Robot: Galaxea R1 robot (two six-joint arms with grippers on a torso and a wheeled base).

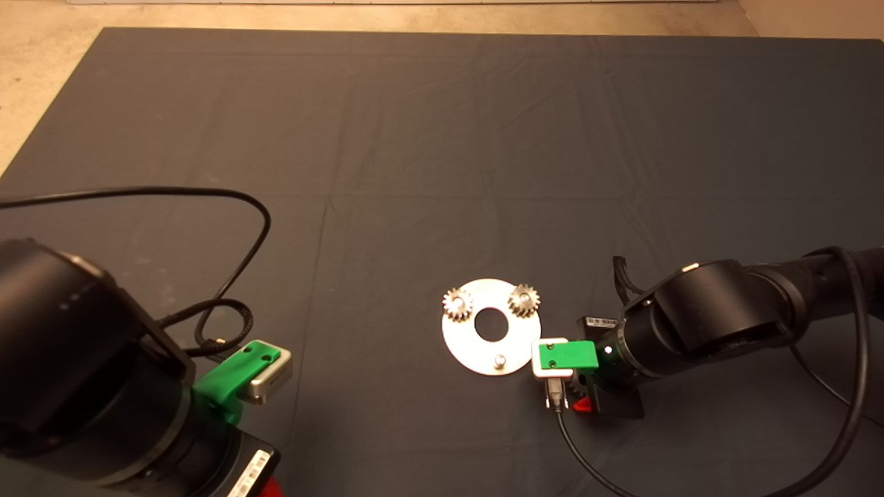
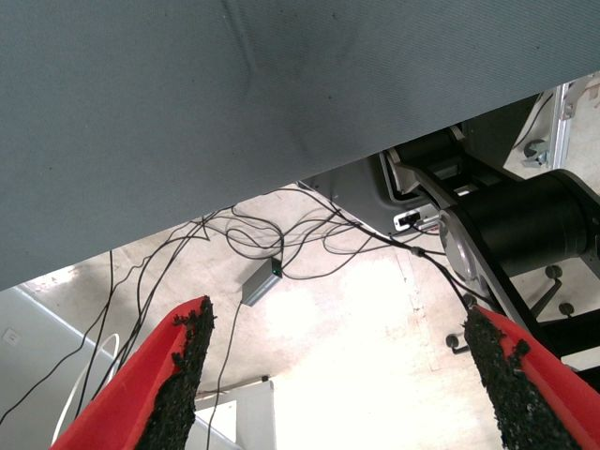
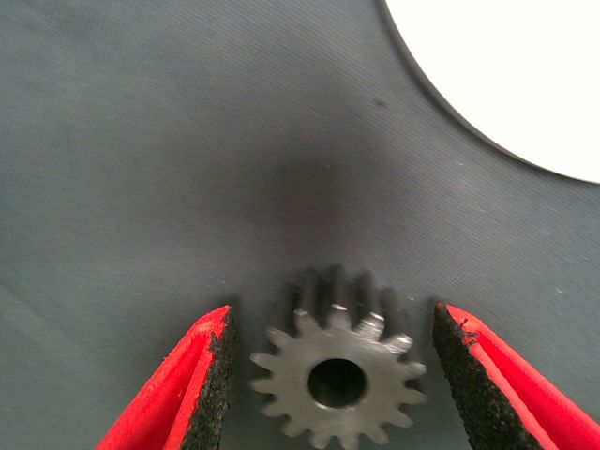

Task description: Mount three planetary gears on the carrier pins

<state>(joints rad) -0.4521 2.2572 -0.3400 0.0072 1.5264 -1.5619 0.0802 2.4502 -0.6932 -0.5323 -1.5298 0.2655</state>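
Carrier: flat round silver disc with a large centre hole [image 1: 483, 352], lying on the dark mat [image 1: 442, 138] right of frame centre in the head view.
Seated gears: two small toothed grey metal spur gears [image 1: 457, 304] [image 1: 523, 300] sit on the two upper studs, either side of the centre hole.
Free pin: one short silvery stud [image 1: 498, 360] stands bare at the disc's lower edge; judged to be the target for the last gear.
Third gear: identical toothed gear [image 3: 337, 380], flat on the mat just beside the disc rim [image 3: 497, 84], hole upward.
Right gripper [image 3: 328, 375]: low over the mat at the disc's lower right; red fingers with black pads [image 3: 211, 375] closed on the gear, pinching it. The grasp is across the teeth.
Left gripper [image 2: 333, 375]: parked at lower left of the head view, jaws spread wide, holding nothing.
View difference: the head view partly hides the third gear under the right wrist; only the right wrist view shows it clearly. The left wrist view shows floor cables [image 2: 281, 234] beyond the mat.
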